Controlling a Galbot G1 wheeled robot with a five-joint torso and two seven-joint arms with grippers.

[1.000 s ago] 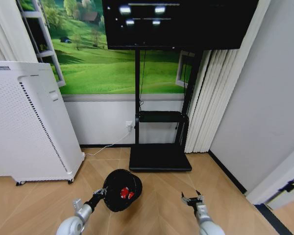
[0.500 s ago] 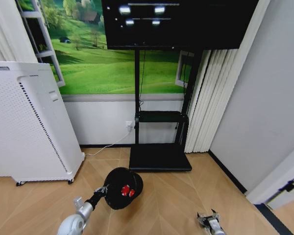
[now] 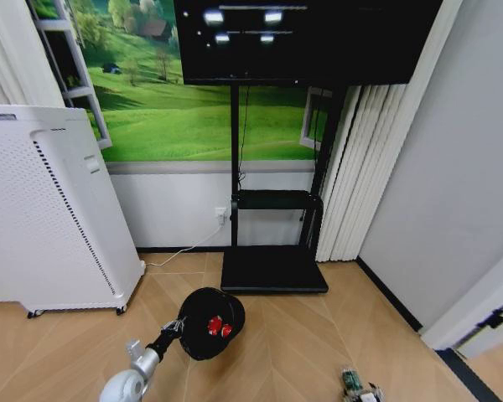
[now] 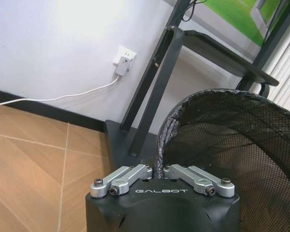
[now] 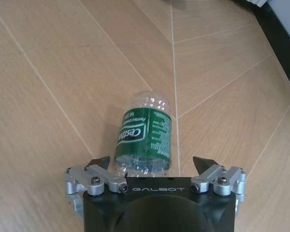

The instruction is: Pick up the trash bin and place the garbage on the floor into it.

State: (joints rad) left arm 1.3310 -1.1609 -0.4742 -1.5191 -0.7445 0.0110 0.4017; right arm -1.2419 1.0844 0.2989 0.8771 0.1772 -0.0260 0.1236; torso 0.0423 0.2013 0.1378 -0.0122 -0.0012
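Note:
The black mesh trash bin (image 3: 211,323) hangs tilted just above the wooden floor, its mouth facing me, with red garbage pieces (image 3: 215,327) inside. My left gripper (image 3: 177,328) is shut on its rim; the left wrist view shows the fingers (image 4: 135,175) pinched together at the bin's edge (image 4: 232,140). A clear bottle with a green label (image 5: 145,137) lies on the floor. My right gripper (image 5: 153,163) is open just above it, one finger on either side of its neck end. In the head view the bottle (image 3: 350,381) and right gripper (image 3: 369,394) sit at the bottom edge.
A large white perforated appliance (image 3: 50,218) stands at the left. The black TV stand base (image 3: 272,272) lies right behind the bin, with a white power cord (image 3: 180,251) along the wall. Curtains (image 3: 352,167) and a grey wall close off the right.
My right arm has dropped down and back toward the bottom of the head view, ending over the bottle. The bin in my left gripper has barely shifted.

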